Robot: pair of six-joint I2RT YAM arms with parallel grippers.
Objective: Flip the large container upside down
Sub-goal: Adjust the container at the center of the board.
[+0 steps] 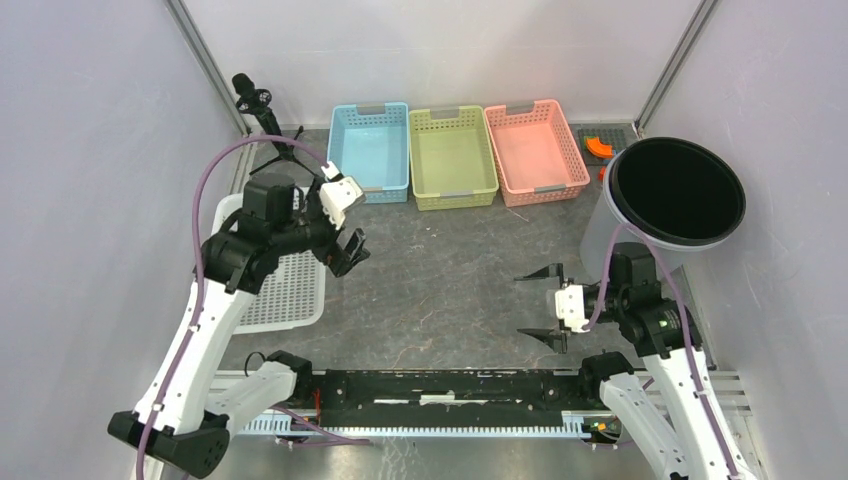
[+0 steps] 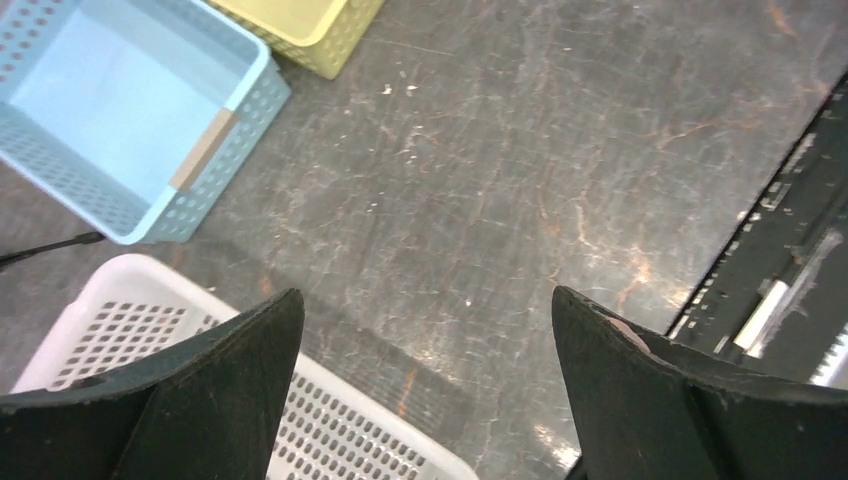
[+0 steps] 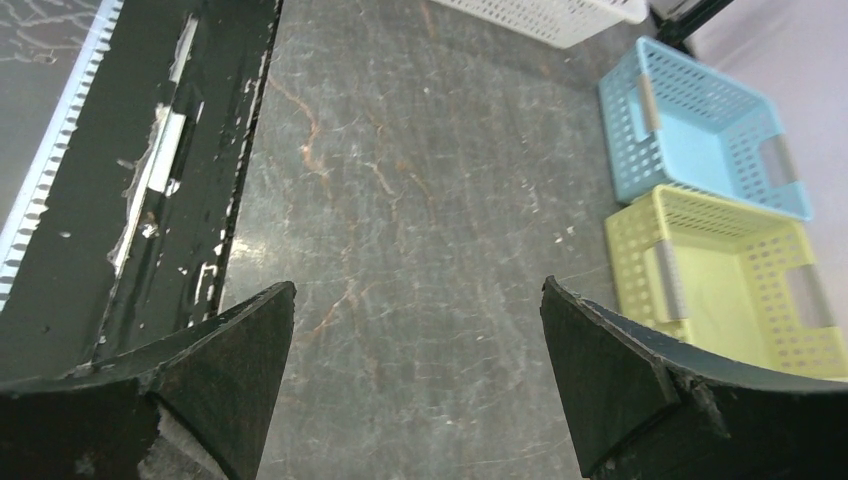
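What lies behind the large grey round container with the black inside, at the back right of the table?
An orange curved object on a dark perforated tray shows past the large grey round container; it covers the rest of both.

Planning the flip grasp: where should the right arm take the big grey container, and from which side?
Probably the rim, on the near-left arc nearest the right gripper. The large container stands upright, mouth up, and looks too wide for the open jaws to span, so come from above: one finger inside the wall, one outside.
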